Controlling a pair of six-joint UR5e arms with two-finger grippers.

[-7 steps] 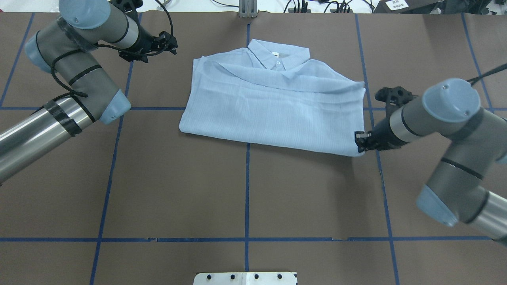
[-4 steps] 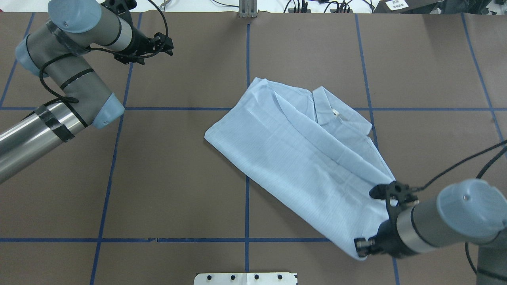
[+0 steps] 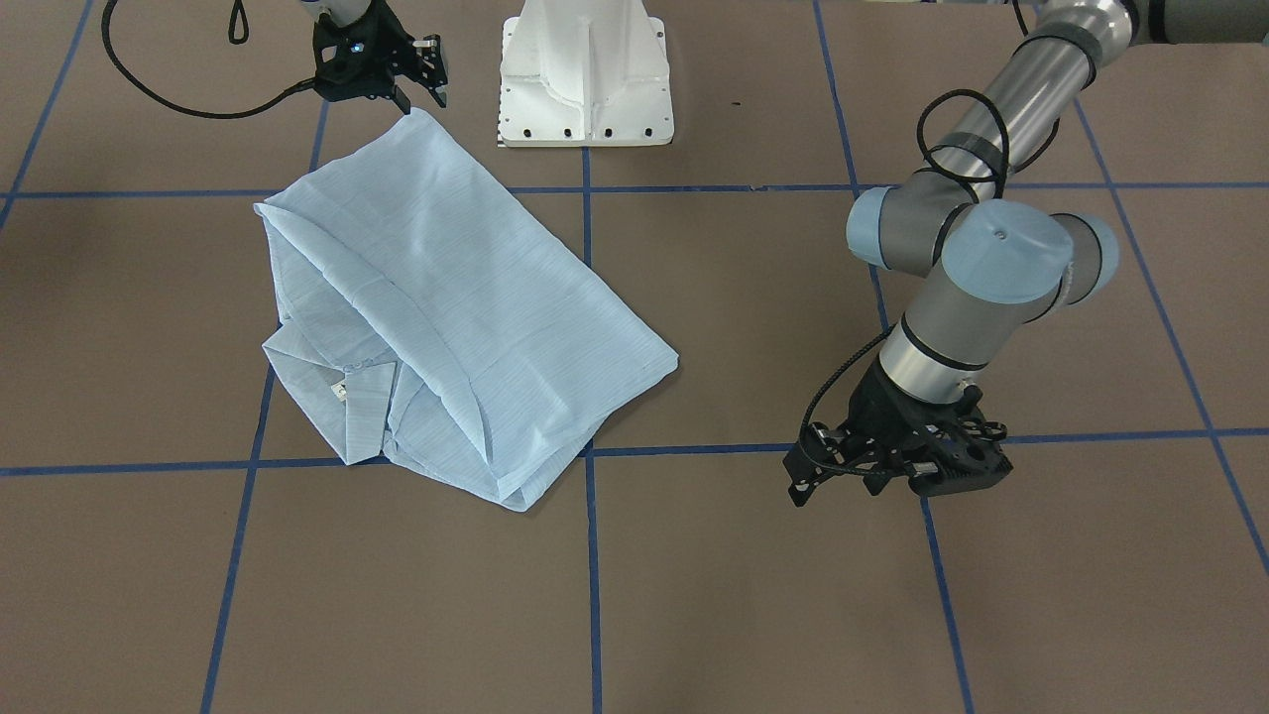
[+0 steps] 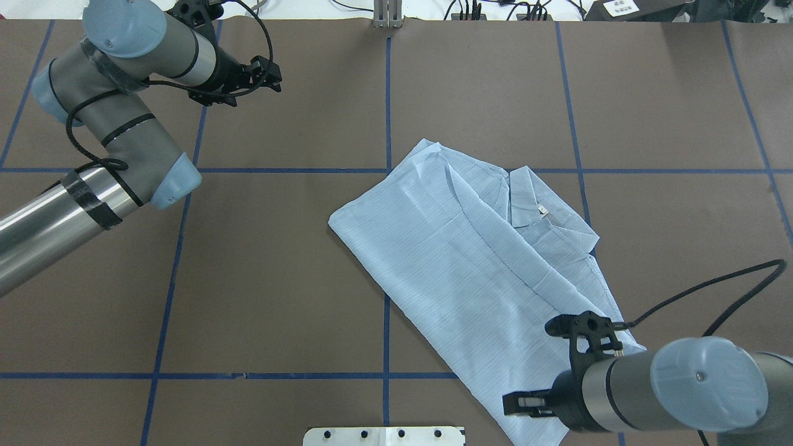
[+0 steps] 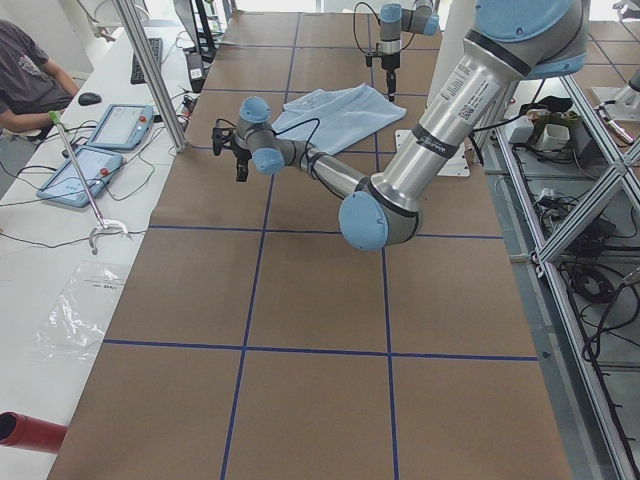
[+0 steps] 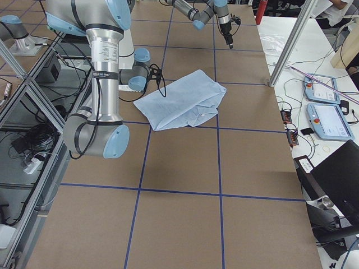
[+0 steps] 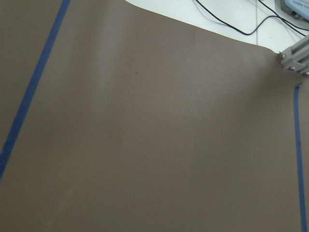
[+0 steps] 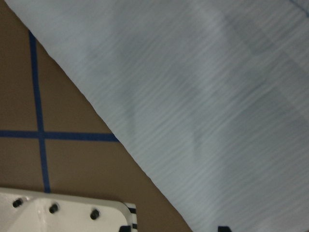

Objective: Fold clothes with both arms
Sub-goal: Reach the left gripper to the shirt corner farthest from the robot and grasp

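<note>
shirt (image 4: 477, 272) folded flat on table (image 4: 266, 291) | right gripper (image 4: 513, 406) spread over its corner | left gripper (image 4: 272, 69) spread, empty

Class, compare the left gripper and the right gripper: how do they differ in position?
The right gripper is over a corner of the shirt; the left gripper is over bare table, far from it. The right wrist view shows striped fabric; the left wrist view shows bare table. Both are black and two-fingered.
</note>
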